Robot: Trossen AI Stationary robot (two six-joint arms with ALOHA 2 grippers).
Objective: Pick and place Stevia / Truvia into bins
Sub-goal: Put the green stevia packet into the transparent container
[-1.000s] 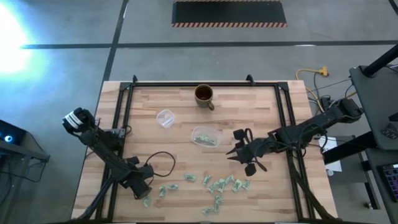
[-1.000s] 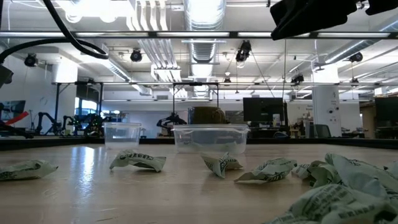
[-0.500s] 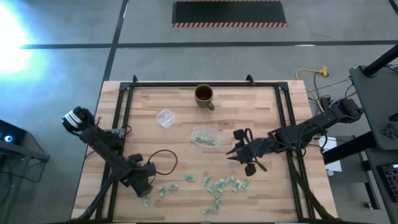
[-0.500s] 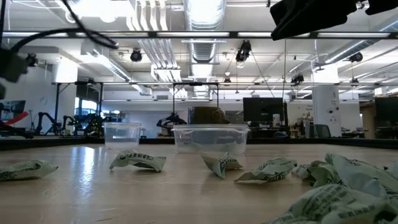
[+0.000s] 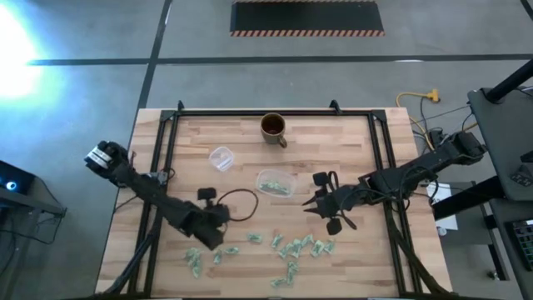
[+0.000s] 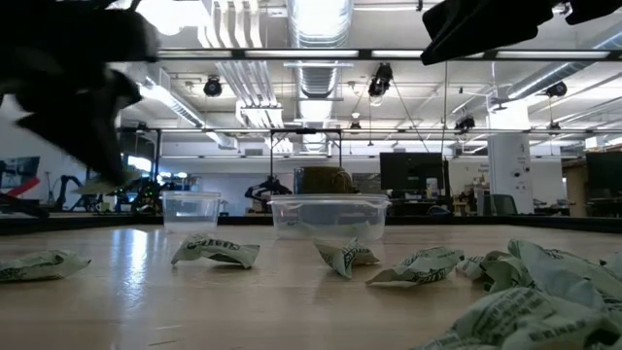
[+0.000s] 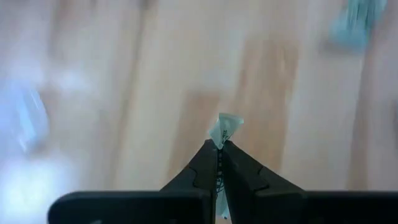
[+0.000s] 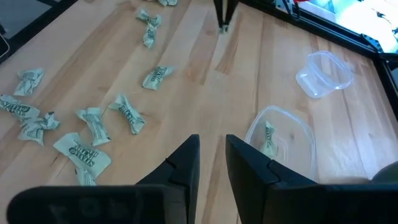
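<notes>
Left wrist view: a Stevia sachet [image 7: 224, 128] is being held between the closed fingers of the left gripper [image 7: 218, 149] above the table [image 7: 124, 93]; the right gripper [image 8: 211, 152] is being kept slightly parted, empty.

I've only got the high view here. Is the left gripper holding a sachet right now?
Observer: Yes. The left wrist view shows the left gripper shut on one sachet, pinched across its middle at the fingertips.
Operator: Is it off the table?
Observer: The low view shows that gripper above the tabletop, though it is blurred there.
Operator: And the right gripper?
Observer: The right wrist view shows the right gripper open with nothing between its fingers. It faces the tub, where a second sachet stands inside.
</notes>
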